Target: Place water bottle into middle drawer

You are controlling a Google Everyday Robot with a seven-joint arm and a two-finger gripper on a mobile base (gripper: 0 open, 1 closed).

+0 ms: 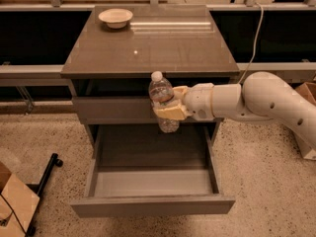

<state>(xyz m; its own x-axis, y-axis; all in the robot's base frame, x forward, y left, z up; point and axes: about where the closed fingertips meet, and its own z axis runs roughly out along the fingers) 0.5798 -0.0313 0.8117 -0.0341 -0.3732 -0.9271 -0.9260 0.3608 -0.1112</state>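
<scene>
The gripper [167, 110], at centre frame on the end of the white arm [256, 98] that enters from the right edge, is clamped around the mid-body of the water bottle [161, 90]. I see its tan fingers [173, 113] wrapped about the label band.

The bottle is upright, long axis vertical, white cap uppermost and base lowermost, and it rests on nothing. It hangs in front of the closed upper drawer front [111, 110], just below the front edge of the cabinet top [148, 48].

The middle drawer [153, 182] is pulled out and occupies the lower centre of the frame, with its lighter floor showing and its front panel nearest the bottom edge.

Key relation: the drawer floor lies straight down-frame from the bottle's base. The base sits over the shadowed rear of the drawer opening, roughly midway between the side walls.

I judge the coming move to be a descent. A slight draw toward the lower edge of the frame may be needed so that the bottle lands on the lit floor rather than under the upper drawer. Being tall and narrow, the bottle may tip if I let go before its base touches.

The cream bowl [115, 17], upper left on the cabinet top, is well apart and plays no part.
</scene>
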